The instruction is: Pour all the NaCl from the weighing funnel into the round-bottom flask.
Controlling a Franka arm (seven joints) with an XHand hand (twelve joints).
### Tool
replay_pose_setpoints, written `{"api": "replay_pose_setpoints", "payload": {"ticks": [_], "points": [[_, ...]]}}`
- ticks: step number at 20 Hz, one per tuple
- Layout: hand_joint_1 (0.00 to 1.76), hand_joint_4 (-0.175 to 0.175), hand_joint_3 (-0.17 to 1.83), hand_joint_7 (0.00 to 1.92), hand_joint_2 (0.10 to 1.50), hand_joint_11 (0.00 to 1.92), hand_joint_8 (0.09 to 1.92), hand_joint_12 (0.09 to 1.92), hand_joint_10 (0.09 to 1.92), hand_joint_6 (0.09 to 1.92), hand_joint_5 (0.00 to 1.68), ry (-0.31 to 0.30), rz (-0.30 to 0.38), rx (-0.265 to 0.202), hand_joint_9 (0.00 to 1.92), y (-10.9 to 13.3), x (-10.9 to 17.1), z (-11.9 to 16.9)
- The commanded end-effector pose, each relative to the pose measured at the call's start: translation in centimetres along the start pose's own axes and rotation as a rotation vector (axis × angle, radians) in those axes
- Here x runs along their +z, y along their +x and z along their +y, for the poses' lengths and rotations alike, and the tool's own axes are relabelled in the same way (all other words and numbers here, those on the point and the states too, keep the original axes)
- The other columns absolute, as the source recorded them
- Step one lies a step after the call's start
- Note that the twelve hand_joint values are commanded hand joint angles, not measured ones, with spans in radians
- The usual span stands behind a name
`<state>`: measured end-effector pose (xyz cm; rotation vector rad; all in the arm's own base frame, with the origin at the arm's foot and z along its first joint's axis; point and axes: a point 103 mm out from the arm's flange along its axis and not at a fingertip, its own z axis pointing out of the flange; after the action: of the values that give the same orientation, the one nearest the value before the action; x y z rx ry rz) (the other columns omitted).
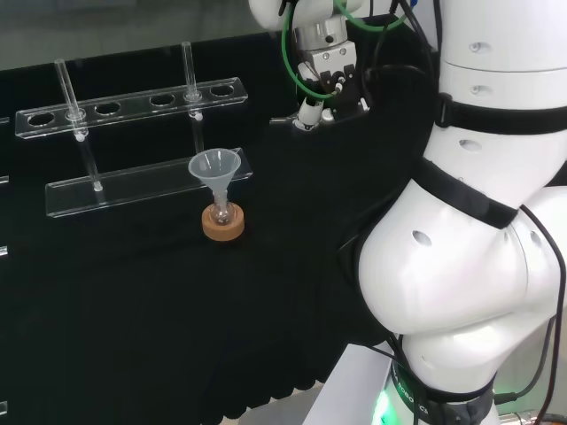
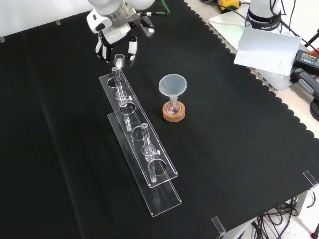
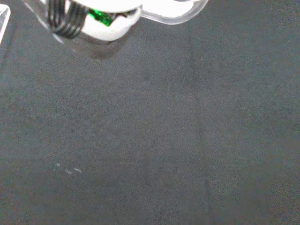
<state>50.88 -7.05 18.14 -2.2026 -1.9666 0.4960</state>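
A clear funnel tops the flask on cork; the robot hand, fingers curled, hangs beyond the rack.

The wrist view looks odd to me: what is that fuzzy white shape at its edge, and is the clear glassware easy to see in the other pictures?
In the wrist view the white shape is part of the hand, too close to be in focus; the black cloth beyond is plain. In the front view the funnel and rack show mainly by bright edges. In the head view the funnel looks pale against the cloth.

A laboratory bench: black cloth carrying a clear test-tube rack, a funnel and a cork-ringed flask.
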Motion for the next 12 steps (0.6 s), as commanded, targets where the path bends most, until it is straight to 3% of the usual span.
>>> {"api": "replay_pose_setpoints", "payload": {"ticks": [1, 12], "points": [[1.13, 0.175, 0.46, 0.66, 0.74, 1.03, 0.69, 0.93, 0.29, 0.48, 1.33, -0.018, -0.035, 0.023, 1.08, 0.4, -1.2, -3.2], [1.13, 0.175, 0.46, 0.65, 0.74, 1.03, 0.68, 0.93, 0.29, 0.48, 1.33, -0.032, -0.087, 0.032, 1.09, 2.3, -2.8, -8.7]]}}
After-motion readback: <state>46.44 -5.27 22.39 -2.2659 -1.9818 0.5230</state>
